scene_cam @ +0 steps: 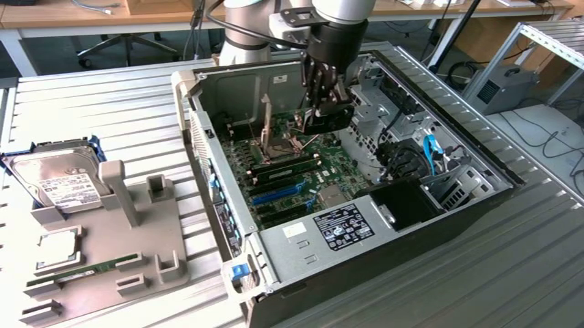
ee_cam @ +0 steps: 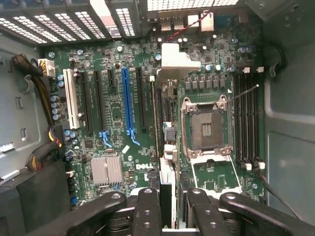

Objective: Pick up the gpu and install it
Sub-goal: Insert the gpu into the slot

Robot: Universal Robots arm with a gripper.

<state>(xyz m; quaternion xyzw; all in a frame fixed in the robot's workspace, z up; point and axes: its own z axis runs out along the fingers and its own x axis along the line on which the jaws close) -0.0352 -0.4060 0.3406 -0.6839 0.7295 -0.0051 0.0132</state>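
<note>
GPU (scene_cam: 327,119), a thin dark rectangular card with a silver end bracket, hangs upright and edge-down inside the open grey computer case (scene_cam: 301,239), pinched between the black fingers of the end effector (scene_cam: 321,102). In the exterior view the card sits above the green motherboard (scene_cam: 306,171), near the upper part of the board and beside the raised metal CPU socket lever (scene_cam: 269,130).

From the wrist view the end effector (ee_cam: 167,206) is closed on the card (ee_cam: 167,147), which is seen edge-on as a narrow strip running down the middle, with its pale bracket end (ee_cam: 176,58) toward the slotted rear wall of the case. The card's edge lies between the long blue expansion slot (ee_cam: 126,101) and the open silver CPU socket (ee_cam: 206,129); whether it touches the board I cannot tell. A white slot (ee_cam: 71,98) and several black slots lie beyond the blue one.

Outside the case, on the ribbed metal desk (scene_cam: 109,109), a grey plastic fixture (scene_cam: 109,253) carries a silver hard drive with a white label (scene_cam: 59,181), a square processor chip (scene_cam: 57,247) and a narrow green memory stick (scene_cam: 87,268).
</note>
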